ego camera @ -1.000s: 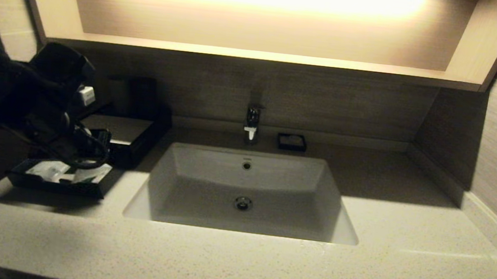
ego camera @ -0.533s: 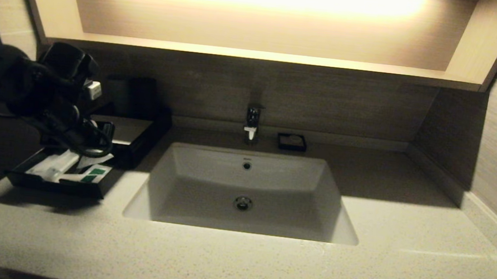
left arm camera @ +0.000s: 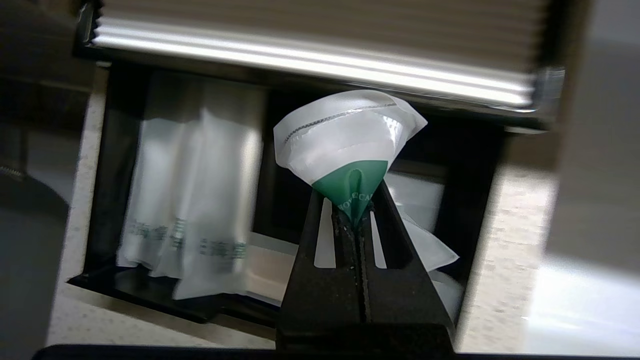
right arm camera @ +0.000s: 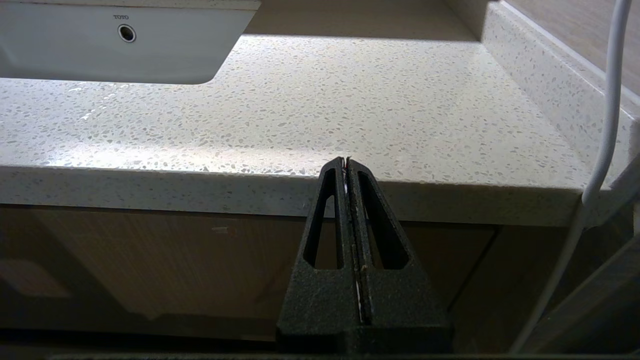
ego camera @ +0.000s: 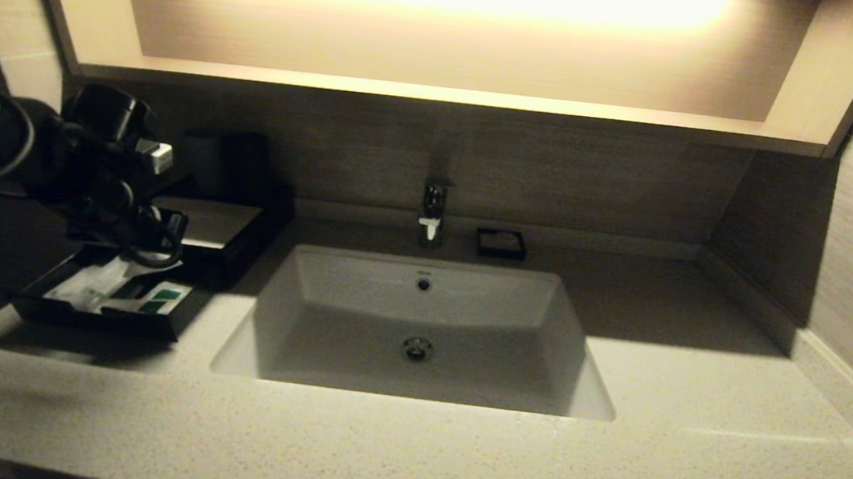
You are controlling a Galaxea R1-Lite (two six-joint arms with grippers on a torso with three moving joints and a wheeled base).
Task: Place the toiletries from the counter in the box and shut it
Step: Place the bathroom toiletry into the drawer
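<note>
The black box (ego camera: pixel 213 225) with its pale grey top panel stands at the counter's (ego camera: pixel 406 449) far left, its black drawer tray (ego camera: pixel 94 317) slid out toward me. My left gripper (ego camera: pixel 154 243) hangs over the tray's back part, shut on the small squarish pouch (left arm camera: pixel 345 137) by its green label corner; the pouch is crumpled and off the tray floor. Whitish long packets (left arm camera: pixel 192 185) lie flat in the tray (left arm camera: pixel 130 287), also seen in the head view (ego camera: pixel 97 288). My right gripper (right arm camera: pixel 346 162) is shut and empty, just out past the counter's front edge (right arm camera: pixel 350 195).
The white sunken sink (ego camera: pixel 417 332) lies right of the tray, with a faucet (ego camera: pixel 433 209) behind it. A small black square dish (ego camera: pixel 501 243) stands by the faucet. Dark upright cups (ego camera: pixel 234 162) stand behind the box. A white cable (right arm camera: pixel 607 110) hangs beside my right gripper.
My left arm has drawn back to the left and the gripper has shifted a little over the tray, uncovering the packets lying in it. The right arm has not moved.
</note>
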